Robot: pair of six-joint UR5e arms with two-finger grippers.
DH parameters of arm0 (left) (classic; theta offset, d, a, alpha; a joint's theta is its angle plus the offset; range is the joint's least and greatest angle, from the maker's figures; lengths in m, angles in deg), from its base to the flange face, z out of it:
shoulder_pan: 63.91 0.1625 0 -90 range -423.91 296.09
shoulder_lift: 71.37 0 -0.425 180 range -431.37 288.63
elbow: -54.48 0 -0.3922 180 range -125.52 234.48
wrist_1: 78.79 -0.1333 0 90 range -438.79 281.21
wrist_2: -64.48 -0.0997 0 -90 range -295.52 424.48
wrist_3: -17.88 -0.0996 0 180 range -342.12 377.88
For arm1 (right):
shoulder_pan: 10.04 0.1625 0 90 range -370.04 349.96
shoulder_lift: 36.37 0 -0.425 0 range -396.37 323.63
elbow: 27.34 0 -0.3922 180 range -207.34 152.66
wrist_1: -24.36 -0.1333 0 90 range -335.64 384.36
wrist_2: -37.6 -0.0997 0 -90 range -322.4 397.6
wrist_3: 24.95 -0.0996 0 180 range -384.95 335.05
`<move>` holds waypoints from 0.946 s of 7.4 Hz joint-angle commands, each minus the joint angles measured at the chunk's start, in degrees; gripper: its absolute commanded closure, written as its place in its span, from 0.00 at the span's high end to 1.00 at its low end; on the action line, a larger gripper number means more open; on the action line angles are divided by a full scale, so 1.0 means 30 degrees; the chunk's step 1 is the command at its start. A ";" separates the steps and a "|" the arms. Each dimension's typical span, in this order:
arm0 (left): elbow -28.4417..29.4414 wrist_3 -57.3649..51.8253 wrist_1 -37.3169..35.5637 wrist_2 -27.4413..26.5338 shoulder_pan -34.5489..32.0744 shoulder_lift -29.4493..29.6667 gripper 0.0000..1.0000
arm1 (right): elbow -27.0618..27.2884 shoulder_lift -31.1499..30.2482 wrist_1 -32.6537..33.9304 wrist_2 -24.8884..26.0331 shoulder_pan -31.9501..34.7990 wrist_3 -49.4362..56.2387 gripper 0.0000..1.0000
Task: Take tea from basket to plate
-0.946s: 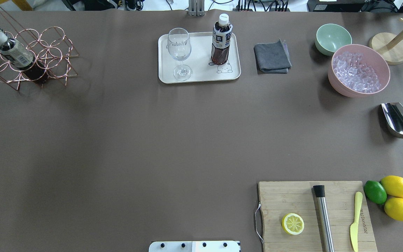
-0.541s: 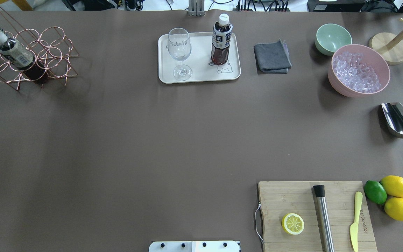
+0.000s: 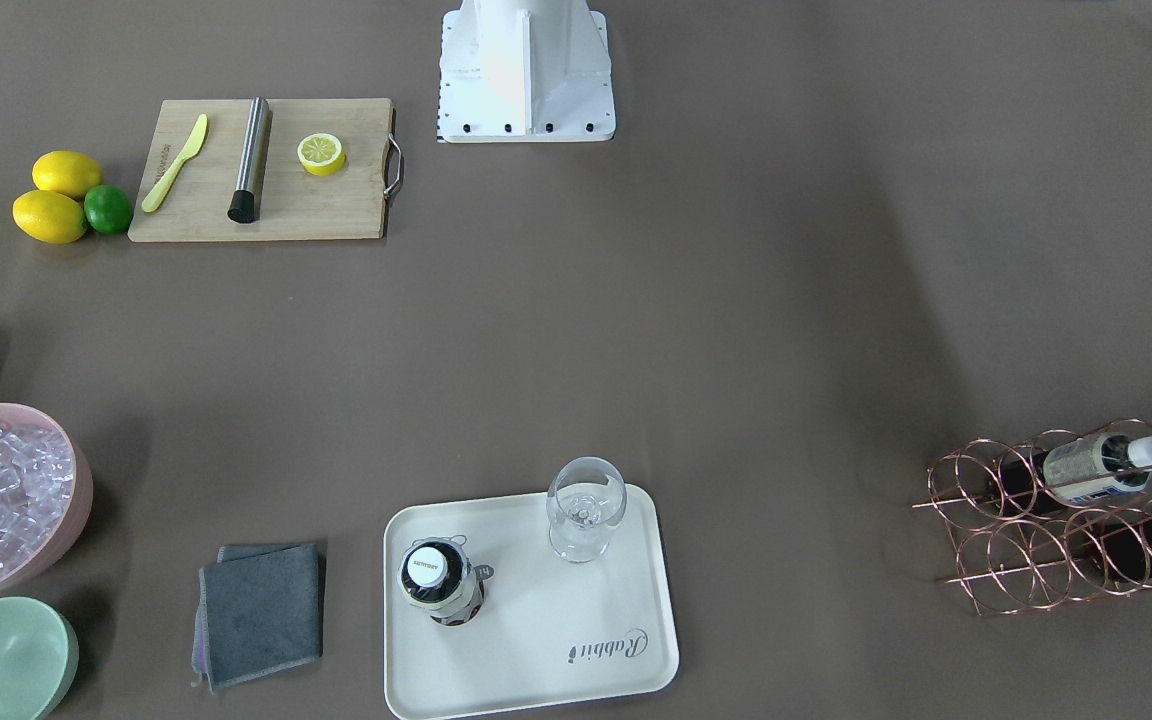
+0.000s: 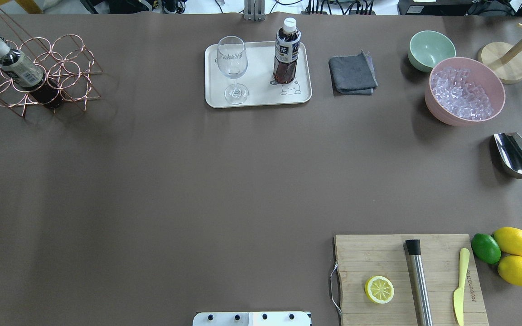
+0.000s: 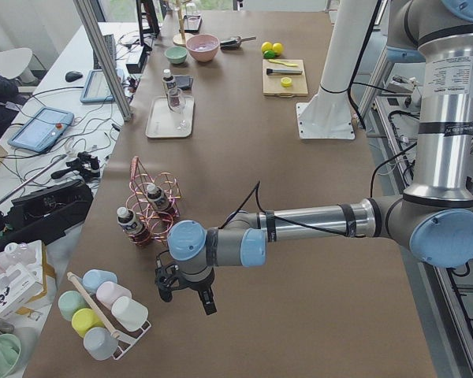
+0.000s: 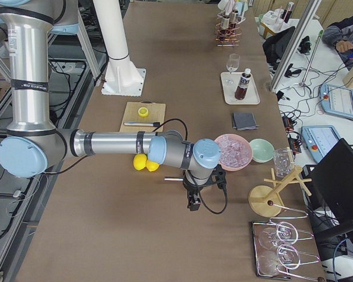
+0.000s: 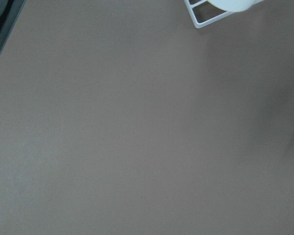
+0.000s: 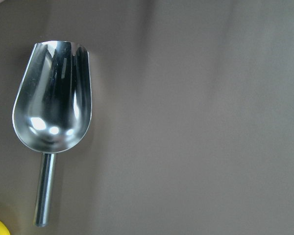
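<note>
Table (image 4: 152,181) first. Basket (image 4: 64,74) at its far left corner, two bottles (image 4: 21,72) lying in its rings. Plate (image 4: 261,93) at the far middle: the tea (image 4: 287,54) stands upright on it, wine glass (image 4: 232,68) beside it. Left gripper (image 5: 187,298) hangs near the basket and right gripper (image 6: 194,202) near the scoop (image 8: 54,98). Both grippers' jaws are parted.

Soft, even light from overhead fills the room, so the brown table (image 4: 197,181) looks sharp and clear in both top views. Faint broad shadows cross it, and short soft ones sit beside the basket (image 4: 61,72) and the pink bowl (image 4: 434,107). Up close, the steel scoop (image 8: 51,98) flashes white glints, while the left wrist view looks flat, dull and slightly soft.
</note>
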 commanded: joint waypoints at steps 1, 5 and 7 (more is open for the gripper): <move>-0.1034 -0.1372 0.0498 0.0045 0.0558 0.0386 0.97 | 0.0006 -0.0068 0.0006 -0.0035 0.0001 -0.0029 1.00; -0.2120 -0.1372 0.0527 0.0514 0.0881 0.0416 0.97 | 0.0035 -0.0010 0.0006 -0.0151 0.0030 -0.0029 0.99; -0.1864 -0.1198 0.0585 0.0514 0.0911 0.0299 0.98 | 0.0035 -0.0010 0.0006 -0.0181 0.0001 -0.0029 0.99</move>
